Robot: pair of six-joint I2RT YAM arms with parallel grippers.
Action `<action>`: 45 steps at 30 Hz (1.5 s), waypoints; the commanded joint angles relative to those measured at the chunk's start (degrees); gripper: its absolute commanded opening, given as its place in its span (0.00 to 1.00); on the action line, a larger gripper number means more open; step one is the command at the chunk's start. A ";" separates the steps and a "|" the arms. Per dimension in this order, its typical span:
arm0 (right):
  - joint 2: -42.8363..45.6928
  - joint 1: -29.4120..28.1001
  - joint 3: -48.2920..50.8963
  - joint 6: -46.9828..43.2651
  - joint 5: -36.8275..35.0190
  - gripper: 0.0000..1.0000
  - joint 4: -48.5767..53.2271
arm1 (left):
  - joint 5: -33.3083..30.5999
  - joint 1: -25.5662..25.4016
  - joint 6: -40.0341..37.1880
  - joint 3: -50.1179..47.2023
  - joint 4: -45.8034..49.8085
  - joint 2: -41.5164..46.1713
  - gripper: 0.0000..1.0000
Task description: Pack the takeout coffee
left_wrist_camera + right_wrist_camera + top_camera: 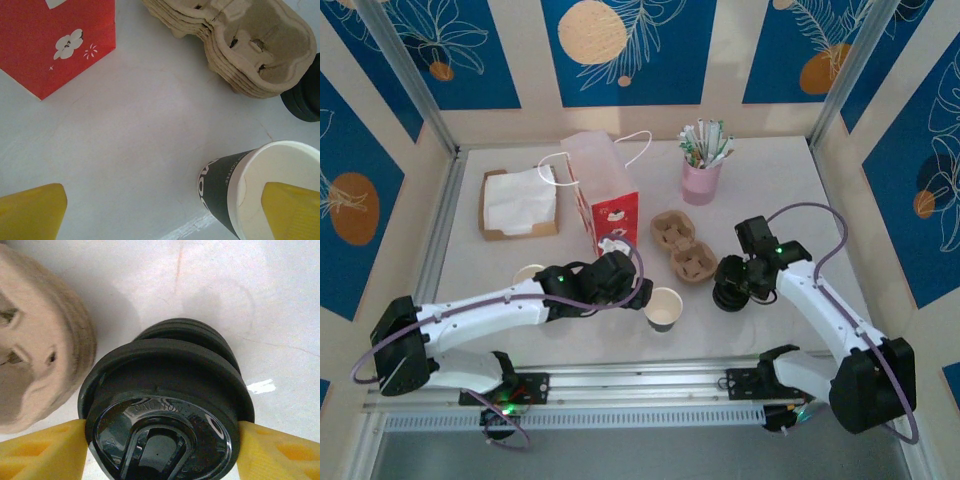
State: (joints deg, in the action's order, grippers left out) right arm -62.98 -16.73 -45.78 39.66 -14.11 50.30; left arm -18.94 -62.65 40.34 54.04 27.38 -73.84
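Note:
The takeout coffee cup (pixel 663 308) stands open-mouthed and lidless near the table's front middle, dark band round its side, white inside (pixel 265 185). My left gripper (pixel 638 290) (pixel 162 200) is open just left of it, with one yellow finger (pixel 292 212) over the cup's mouth and the other far to the left. A stack of black lids (pixel 730 285) (pixel 165 390) sits to the right of the cup. My right gripper (pixel 738 278) (pixel 162 440) has both yellow fingers pressed against the rim of the top lid.
A red-and-white paper bag (pixel 610 200) (pixel 55 40) stands behind the left gripper. Stacked brown pulp cup carriers (pixel 685 245) (pixel 255 45) (pixel 35 355) lie between the arms. At the back are a pink cup of sticks (pixel 702 180) and a box of napkins (pixel 518 205).

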 commanded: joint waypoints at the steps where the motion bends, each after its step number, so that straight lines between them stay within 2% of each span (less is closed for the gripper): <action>1: 2.38 0.00 -3.06 -2.71 4.03 0.72 2.40 | -1.57 -0.36 -0.51 -1.71 -1.71 2.39 1.00; 8: 4.16 -3.03 -8.07 -6.44 9.81 0.69 3.77 | -2.96 -0.38 -1.09 -5.91 -6.74 8.31 1.00; 12: 3.07 -6.93 -12.15 -7.58 11.55 0.69 5.27 | -3.24 -0.27 -0.84 -8.65 -9.29 11.23 1.00; 16: 0.19 -11.90 -16.60 -8.38 12.42 0.68 7.69 | -1.88 0.86 0.48 -8.69 -7.18 11.44 1.00; 22: -5.50 -20.33 -22.48 -9.29 11.57 0.68 12.38 | 8.00 6.64 3.14 -14.07 -11.43 16.63 1.00; 25: -8.26 -23.57 -24.78 -9.42 10.72 0.68 14.79 | 10.37 8.19 3.25 -15.91 -11.80 18.99 1.00; 36: -18.22 -30.69 -31.15 -10.17 9.95 0.68 20.80 | 9.71 9.33 2.29 -18.16 -8.43 25.18 1.00; 45: -24.13 -34.45 -34.25 -10.51 8.99 0.69 21.57 | 9.58 9.47 2.55 -19.52 -9.17 26.05 1.00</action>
State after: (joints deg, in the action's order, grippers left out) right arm -86.19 -50.15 -77.82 29.98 -4.80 69.82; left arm -9.85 -53.84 42.76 35.05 18.39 -48.58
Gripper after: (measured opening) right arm 0.689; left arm 0.999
